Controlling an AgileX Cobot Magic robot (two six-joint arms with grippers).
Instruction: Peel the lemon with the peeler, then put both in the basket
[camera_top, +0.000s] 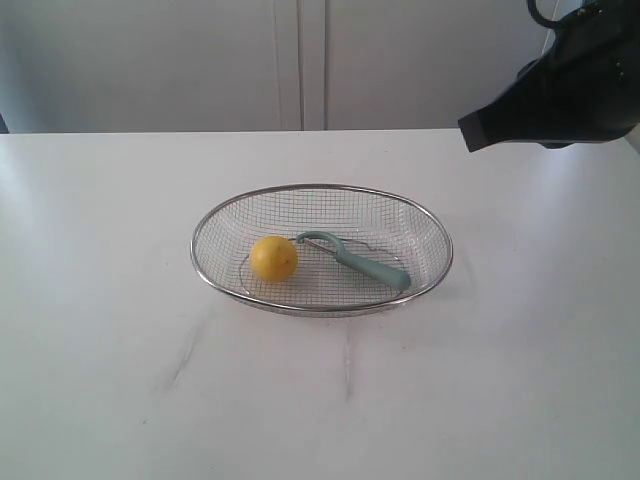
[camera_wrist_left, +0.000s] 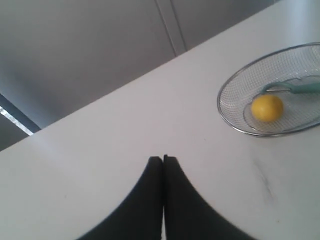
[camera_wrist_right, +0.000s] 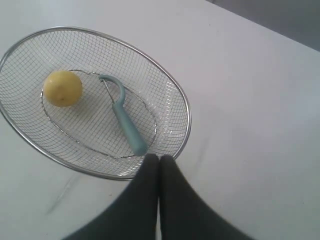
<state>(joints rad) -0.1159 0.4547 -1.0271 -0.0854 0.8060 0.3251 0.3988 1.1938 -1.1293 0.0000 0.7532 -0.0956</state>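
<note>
Setting: a robot test bench dressed with kitchen items. Evidence follows. A plain white matte tabletop (camera_top: 100, 400) fills the scene and carries faint grey scuff marks (camera_top: 185, 360). On it sits one set of kitchen props: a shallow oval silver wire-mesh basket (camera_top: 400, 225) holding a small round yellow lemon (camera_top: 274, 258) and a pale teal plastic-handled peeler (camera_top: 372, 268). The backdrop is flat grey-white panels (camera_top: 150, 60) with vertical seams; wall or cupboard doors, cannot tell. A black robot arm housing (camera_top: 570, 95) overhangs the far right corner.
</note>
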